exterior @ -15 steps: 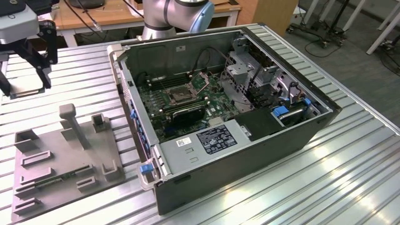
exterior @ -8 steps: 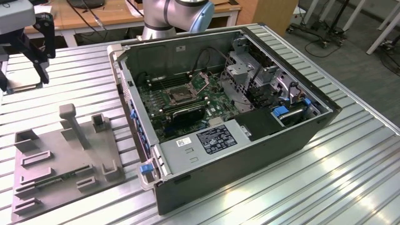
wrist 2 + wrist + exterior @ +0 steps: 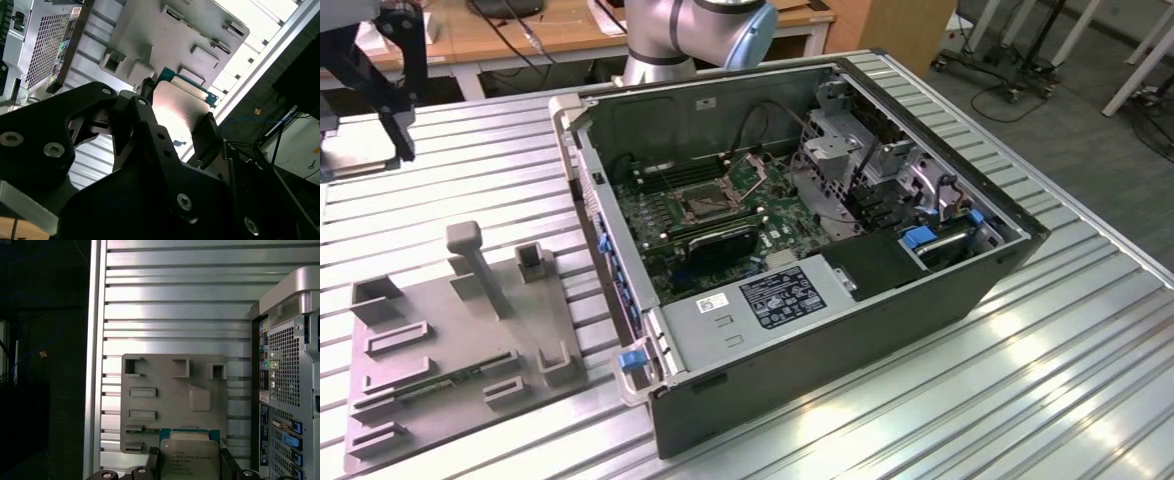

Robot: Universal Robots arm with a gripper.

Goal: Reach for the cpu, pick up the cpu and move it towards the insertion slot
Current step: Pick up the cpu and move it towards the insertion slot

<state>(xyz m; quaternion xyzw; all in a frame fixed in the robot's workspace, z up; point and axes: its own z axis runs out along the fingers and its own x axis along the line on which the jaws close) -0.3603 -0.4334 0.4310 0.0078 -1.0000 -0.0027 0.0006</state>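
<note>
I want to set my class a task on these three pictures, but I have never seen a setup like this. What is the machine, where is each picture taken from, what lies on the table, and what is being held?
The machine is a robot arm with a two-fingered gripper at its end. The exterior view comes from a camera off the arm, looking down on a ribbed metal table. On the table lies an open computer case. Inside it is a green motherboard with the square insertion slot. Beside the case, on the exterior view's left, sits a grey plastic holder. The two wrist views come from cameras riding on the arm. In both wrist views the gripper is shut on the cpu, a small silvery chip, held in the air over the table.
</note>
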